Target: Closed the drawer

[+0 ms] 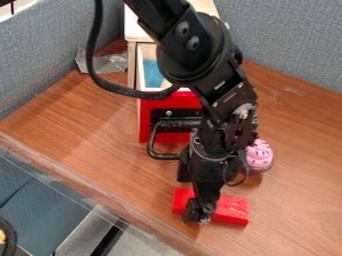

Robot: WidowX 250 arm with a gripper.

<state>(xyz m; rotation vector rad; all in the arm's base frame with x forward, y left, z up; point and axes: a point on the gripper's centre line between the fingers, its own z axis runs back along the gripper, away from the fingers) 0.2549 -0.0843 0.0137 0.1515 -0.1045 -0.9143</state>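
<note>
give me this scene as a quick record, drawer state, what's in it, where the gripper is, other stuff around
drawer: red front, black handle
drawer state: open, inside partly visible
drawer contents: something blue; the arm hides part of the inside
gripper: black gripper, down at the red block, in front of the drawer
block held: cannot tell
other object: pink-topped toy, beside the arm, to the right in the picture
surface: brown wood-look table
task status: drawer not closed
</note>
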